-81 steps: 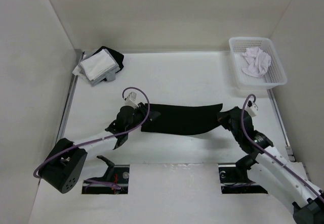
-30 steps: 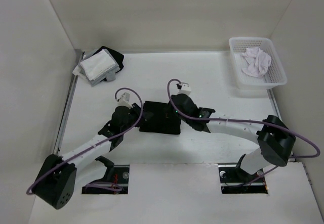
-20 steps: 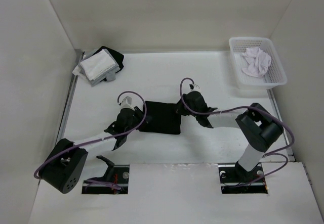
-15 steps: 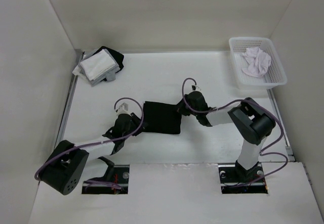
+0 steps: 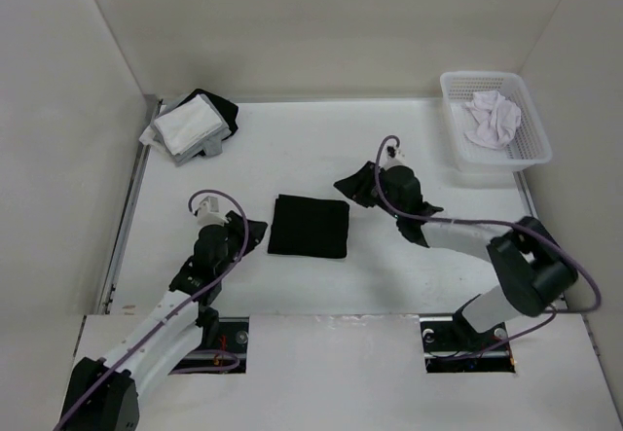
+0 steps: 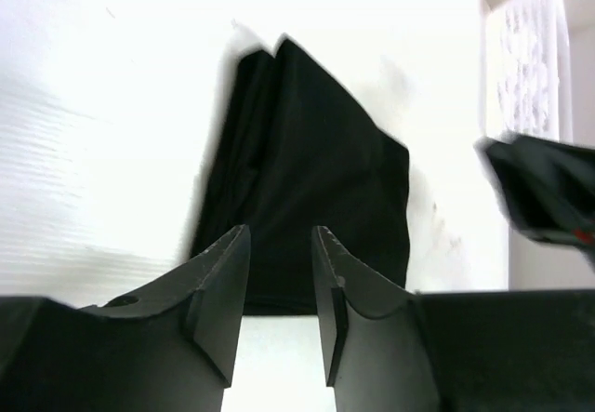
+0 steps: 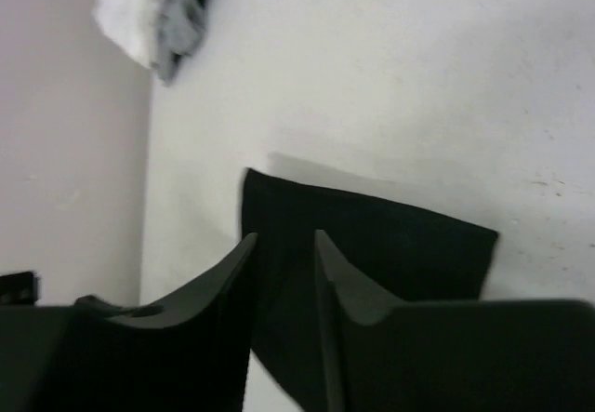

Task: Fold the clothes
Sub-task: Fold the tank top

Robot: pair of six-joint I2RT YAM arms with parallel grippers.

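Observation:
The clothes (image 5: 308,227) lie as a flat black folded rectangle in the middle of the white table. My left gripper (image 5: 251,234) hovers just off its left edge, open and holding nothing. In the left wrist view the open gripper (image 6: 281,235) frames bare table, with the clothes (image 6: 307,179) a little ahead. My right gripper (image 5: 352,190) is off the top right corner, apart from the fabric and open. In the right wrist view the gripper (image 7: 285,240) is empty, and the clothes (image 7: 400,245) lie below it.
A stack of white and black garments (image 5: 190,125) sits in the far left corner, also seen as the stack (image 7: 153,12). A white basket (image 5: 484,170) at the far right holds a white cloth (image 5: 492,118). Walls close in the back and both sides.
The right gripper carried the strip's right end over to the left, halving it. Both grippers then opened, let go of the clothes and drew back, left toward the near side, right toward the far side.

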